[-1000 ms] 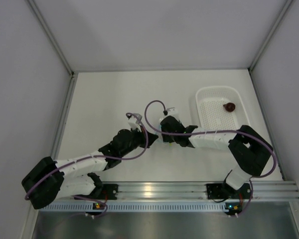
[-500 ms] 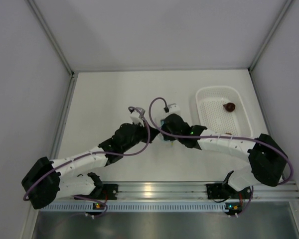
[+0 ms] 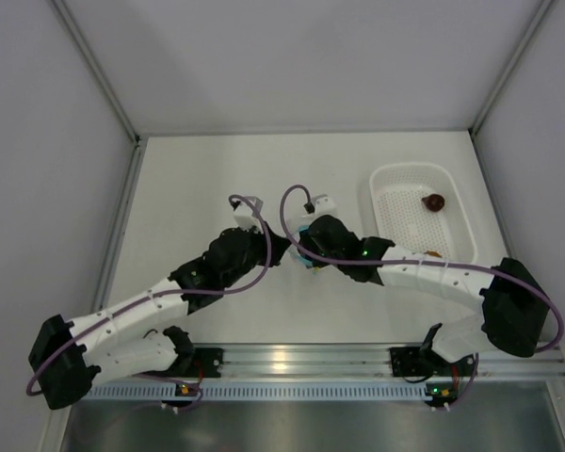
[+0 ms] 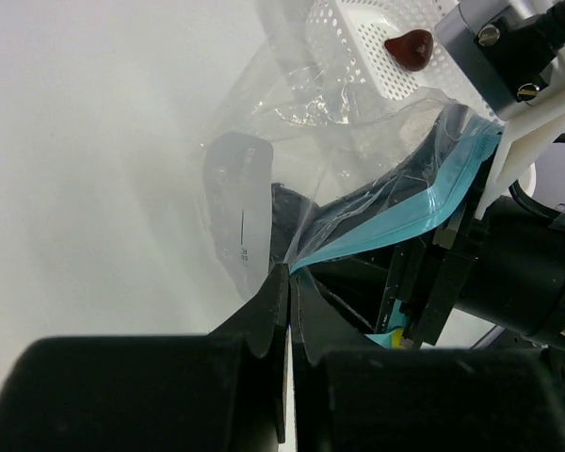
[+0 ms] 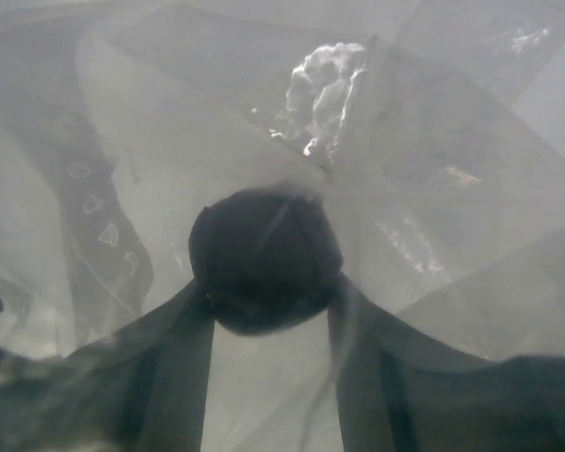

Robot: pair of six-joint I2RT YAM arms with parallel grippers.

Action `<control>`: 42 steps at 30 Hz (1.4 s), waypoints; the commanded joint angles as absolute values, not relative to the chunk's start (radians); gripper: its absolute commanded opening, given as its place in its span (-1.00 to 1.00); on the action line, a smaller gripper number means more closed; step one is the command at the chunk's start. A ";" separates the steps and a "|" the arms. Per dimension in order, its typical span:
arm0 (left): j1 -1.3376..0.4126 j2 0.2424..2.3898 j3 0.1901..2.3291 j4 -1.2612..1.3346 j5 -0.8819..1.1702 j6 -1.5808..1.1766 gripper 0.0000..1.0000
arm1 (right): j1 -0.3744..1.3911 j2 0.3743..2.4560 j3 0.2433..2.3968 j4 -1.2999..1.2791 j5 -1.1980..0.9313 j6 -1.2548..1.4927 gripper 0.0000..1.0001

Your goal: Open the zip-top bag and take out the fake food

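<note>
Centrally, left claw [image 4: 288, 282] pinches zip-top bag [image 4: 292, 104]; right claw [image 5: 268, 297], inside, grips dark piece [image 5: 264, 250]; white basket [image 3: 400, 212] nearby.

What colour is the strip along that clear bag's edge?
Light blue-teal zip strip; clearest in the left wrist view.

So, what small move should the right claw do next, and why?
Probably draw the right claw back out of the bag, slowly. Its fingers sit on both sides of the dark toy piece inside, apparently gripping it, and the left claw is shut on the blue zip edge, anchoring the bag. A red-brown piece already lies in the white basket.
</note>
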State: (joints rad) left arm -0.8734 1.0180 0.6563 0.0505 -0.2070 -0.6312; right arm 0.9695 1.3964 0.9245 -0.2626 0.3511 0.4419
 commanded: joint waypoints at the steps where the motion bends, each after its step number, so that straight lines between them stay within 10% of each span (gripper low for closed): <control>1: -0.850 0.967 0.672 -0.051 -0.376 -0.637 -1.00 | 0.991 1.380 0.948 -0.304 0.318 0.437 -0.33; 25: -0.850 1.117 0.689 0.029 -0.166 -0.554 -1.00 | 1.049 1.292 0.982 -0.368 0.598 0.454 -0.35; 42: -0.850 1.172 0.715 0.045 -0.083 -0.417 -1.00 | 0.972 1.367 1.086 -0.426 0.397 0.514 -0.46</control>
State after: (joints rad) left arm -0.8558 1.1564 0.6773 0.0822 -0.0227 -0.4389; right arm 0.9493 1.3888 1.0210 -0.4339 0.4042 0.5240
